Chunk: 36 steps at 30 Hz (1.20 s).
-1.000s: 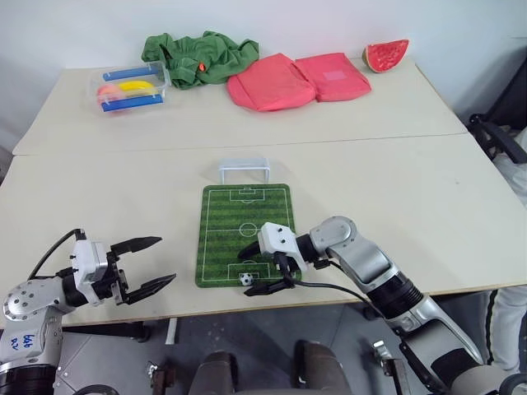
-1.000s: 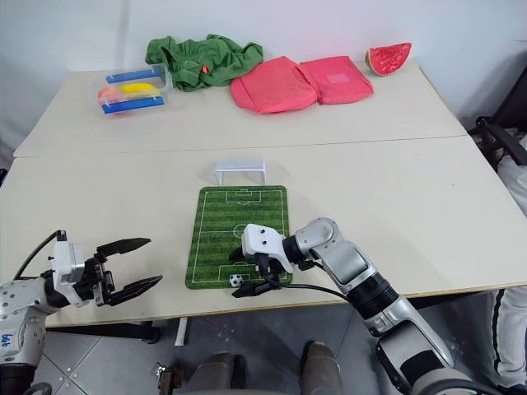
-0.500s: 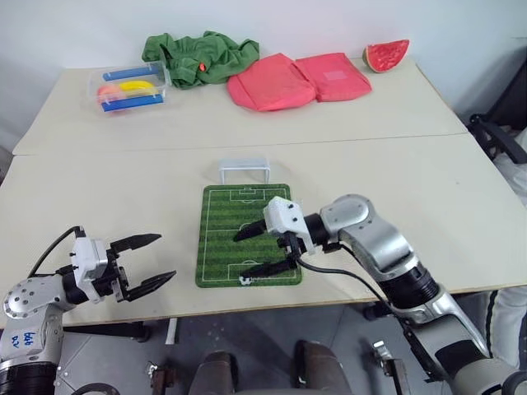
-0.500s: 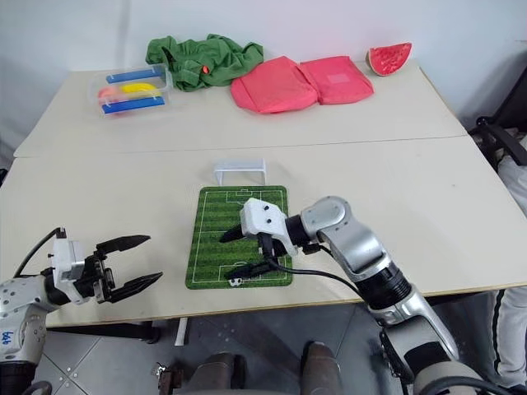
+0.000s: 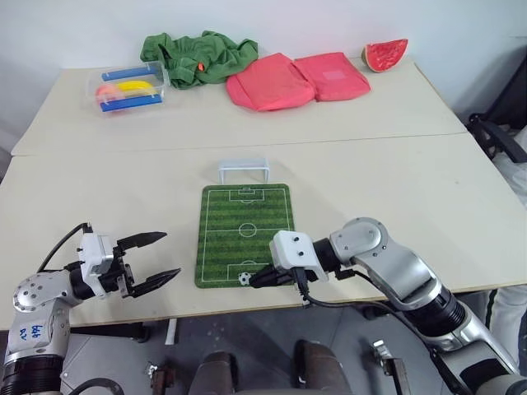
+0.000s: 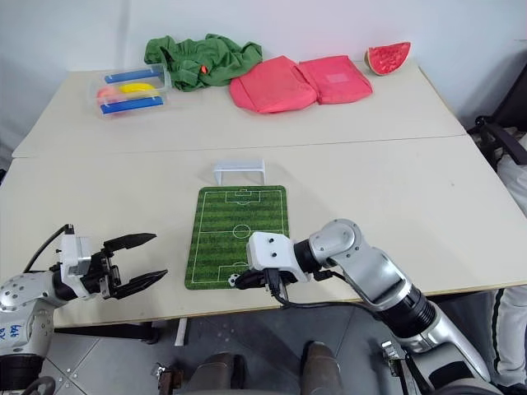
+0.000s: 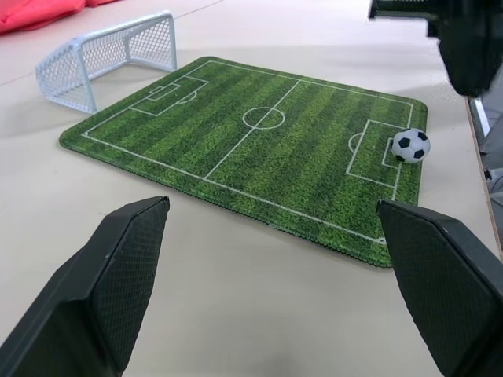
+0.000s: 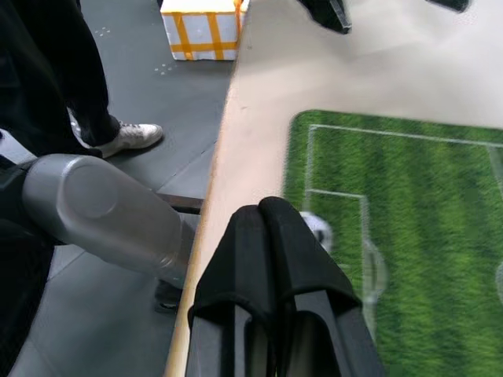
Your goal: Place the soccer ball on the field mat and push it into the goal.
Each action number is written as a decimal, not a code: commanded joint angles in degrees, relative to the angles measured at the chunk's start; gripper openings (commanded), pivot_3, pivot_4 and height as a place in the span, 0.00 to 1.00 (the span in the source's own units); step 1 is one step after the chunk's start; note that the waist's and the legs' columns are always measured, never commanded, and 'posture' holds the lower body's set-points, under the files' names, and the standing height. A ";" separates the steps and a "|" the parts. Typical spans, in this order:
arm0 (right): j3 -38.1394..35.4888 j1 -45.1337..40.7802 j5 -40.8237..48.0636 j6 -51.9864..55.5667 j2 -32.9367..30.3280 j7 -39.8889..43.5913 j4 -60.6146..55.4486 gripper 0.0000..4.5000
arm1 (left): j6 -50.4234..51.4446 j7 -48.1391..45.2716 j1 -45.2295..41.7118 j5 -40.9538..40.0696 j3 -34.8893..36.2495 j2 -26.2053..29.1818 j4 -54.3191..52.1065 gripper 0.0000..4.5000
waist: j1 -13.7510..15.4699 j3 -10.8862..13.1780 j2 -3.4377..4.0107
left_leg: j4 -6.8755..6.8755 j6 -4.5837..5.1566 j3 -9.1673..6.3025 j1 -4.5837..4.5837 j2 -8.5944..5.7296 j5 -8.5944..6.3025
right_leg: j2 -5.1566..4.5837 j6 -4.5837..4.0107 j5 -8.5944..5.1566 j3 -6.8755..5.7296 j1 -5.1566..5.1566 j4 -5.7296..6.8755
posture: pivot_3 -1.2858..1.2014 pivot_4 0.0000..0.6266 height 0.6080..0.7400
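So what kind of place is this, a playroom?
More likely a robot test room: plain tables set with props, namely a toy field mat, a small goal and a fake watermelon slice.

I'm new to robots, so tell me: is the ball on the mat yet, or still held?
On the mat. The ball lies free on the mat near its front edge, with the shut right end effector just to the right of it.

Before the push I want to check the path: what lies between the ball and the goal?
Only bare mat lies between the ball and the goal, as the left wrist view shows.
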 commanded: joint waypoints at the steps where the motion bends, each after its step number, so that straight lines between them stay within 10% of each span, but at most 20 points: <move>1: 1.60 1.10 -0.23 -0.25 0.17 -0.79 -2.19 0.01 | 0.14 -0.41 -0.50 -0.56 0.18 0.77 -0.18 1.00 | 0.00 0.00 0.00 | 0.00 0.00 0.00 0.00 0.00 0.00 | 0.00 0.00 0.00 0.00 0.00 0.00 | 0.52 0.24 1.00; 25: 3.74 1.81 -3.97 -3.80 8.33 -8.87 8.76 0.01 | 1.64 0.22 1.90 -1.17 1.56 1.47 -3.03 1.00 | -0.03 0.00 0.00 | 0.00 0.01 0.00 0.00 0.00 -0.01 | 0.00 0.00 0.00 0.00 0.00 0.00 | 0.52 0.24 1.00; 36: -18.31 -14.12 -2.48 -3.99 15.42 -27.60 26.22 0.01 | 0.79 0.37 -3.57 0.05 0.94 2.05 1.26 1.00 | 0.01 0.00 0.00 | 0.02 0.01 0.03 -0.04 0.02 -0.01 | 0.00 0.00 0.00 -0.01 -0.06 0.04 | 0.52 0.24 1.00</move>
